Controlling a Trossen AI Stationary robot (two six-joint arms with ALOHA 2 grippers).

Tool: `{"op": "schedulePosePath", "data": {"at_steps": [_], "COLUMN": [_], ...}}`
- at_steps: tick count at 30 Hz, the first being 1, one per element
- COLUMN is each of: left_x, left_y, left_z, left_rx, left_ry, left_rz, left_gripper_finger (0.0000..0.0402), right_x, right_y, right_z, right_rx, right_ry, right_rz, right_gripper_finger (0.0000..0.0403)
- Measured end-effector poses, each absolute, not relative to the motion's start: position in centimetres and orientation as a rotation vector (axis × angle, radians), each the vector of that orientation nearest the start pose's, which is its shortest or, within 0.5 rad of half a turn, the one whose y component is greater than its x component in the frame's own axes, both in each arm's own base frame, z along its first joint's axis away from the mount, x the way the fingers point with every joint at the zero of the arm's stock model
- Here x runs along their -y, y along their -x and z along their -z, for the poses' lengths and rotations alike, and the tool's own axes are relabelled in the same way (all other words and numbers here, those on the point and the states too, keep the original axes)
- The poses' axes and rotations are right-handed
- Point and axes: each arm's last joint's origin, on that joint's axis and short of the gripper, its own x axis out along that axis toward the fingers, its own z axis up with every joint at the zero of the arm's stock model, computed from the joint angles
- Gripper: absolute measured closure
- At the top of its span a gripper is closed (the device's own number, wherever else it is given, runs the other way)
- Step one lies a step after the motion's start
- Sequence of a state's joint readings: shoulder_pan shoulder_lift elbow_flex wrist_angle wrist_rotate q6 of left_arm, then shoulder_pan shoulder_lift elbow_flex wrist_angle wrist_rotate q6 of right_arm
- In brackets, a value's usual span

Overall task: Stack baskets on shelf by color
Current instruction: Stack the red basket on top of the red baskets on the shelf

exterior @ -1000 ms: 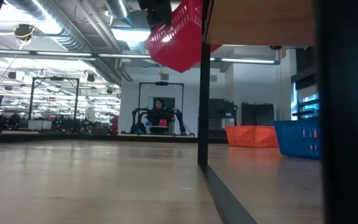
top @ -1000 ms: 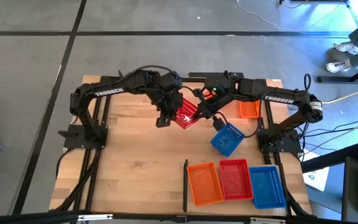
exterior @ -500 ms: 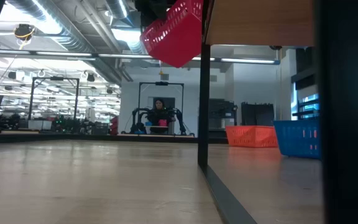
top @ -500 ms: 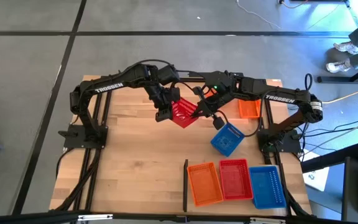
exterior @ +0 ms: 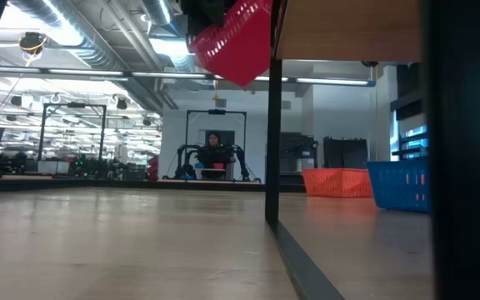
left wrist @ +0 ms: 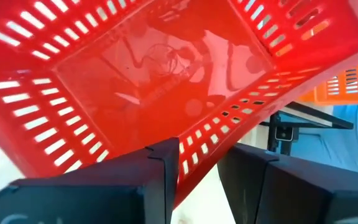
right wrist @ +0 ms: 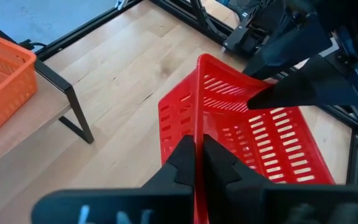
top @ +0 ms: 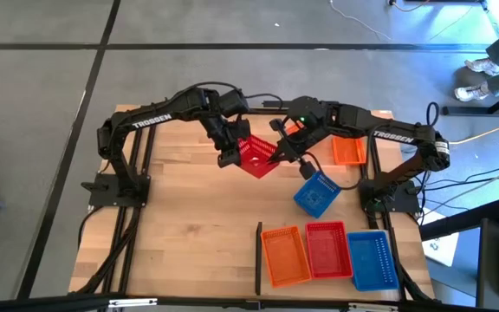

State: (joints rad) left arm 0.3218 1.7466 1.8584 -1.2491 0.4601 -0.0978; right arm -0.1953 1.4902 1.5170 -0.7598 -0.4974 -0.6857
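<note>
While raised above the table (top: pixel 171 234) | red basket (top: pixel 256 158) tilted | right tool (top: pixel 277 154) clamped on its wall | left tool (top: pixel 229 156) fingers apart astride opposite wall

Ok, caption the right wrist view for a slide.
Right gripper clamps red basket rim; left gripper opposite.

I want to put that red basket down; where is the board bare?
Bare: the shelf left of the divider strip. Crowded: the row of orange basket, red basket, blue basket right of it.
</note>
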Motion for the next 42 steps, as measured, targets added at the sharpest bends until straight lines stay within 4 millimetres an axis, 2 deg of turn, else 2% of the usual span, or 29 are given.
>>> {"op": "schedulePosePath", "data": {"at_steps": [6,9,14,18,27,32,37,42], "left_x": [-10.1,-9.9,-8.7,-7.8,-6.4,-6.2,-6.4,-6.4], "left_y": [-32.8,-32.7,-32.7,-32.7,-32.6,-32.3,-31.3,-30.4], "left_z": [-36.4,-36.6,-38.1,-40.0,-42.5,-43.9,-45.4,-47.0], "left_rx": [-1.067,-1.058,-1.023,-0.970,-0.920,-0.883,-0.871,-0.830], "left_ry": [0.493,0.459,0.339,0.160,-0.071,-0.086,-0.095,-0.088], "left_rz": [0.019,0.077,0.166,0.166,0.022,-0.067,-0.195,-0.302], "left_gripper_finger": [0.0312,0.0312,0.0312,0.0313,0.0313,0.0313,0.0313,0.0312], "right_x": [4.5,4.5,4.4,4.4,4.5,4.6,3.6,1.4], "right_y": [-30.3,-30.0,-29.8,-29.7,-29.5,-29.2,-27.8,-26.3], "right_z": [-37.6,-37.9,-37.6,-37.6,-37.3,-37.2,-38.5,-40.3], "right_rx": [-0.602,-0.622,-0.661,-0.673,-0.715,-0.778,-0.888,-0.913], "right_ry": [0.394,0.395,0.386,0.384,0.378,0.352,0.361,0.319], "right_rz": [-0.506,-0.498,-0.502,-0.501,-0.478,-0.429,-0.349,-0.337], "right_gripper_finger": [0.0400,0.0400,0.0400,0.0400,0.0400,0.0400,0.0401,0.0401]}}
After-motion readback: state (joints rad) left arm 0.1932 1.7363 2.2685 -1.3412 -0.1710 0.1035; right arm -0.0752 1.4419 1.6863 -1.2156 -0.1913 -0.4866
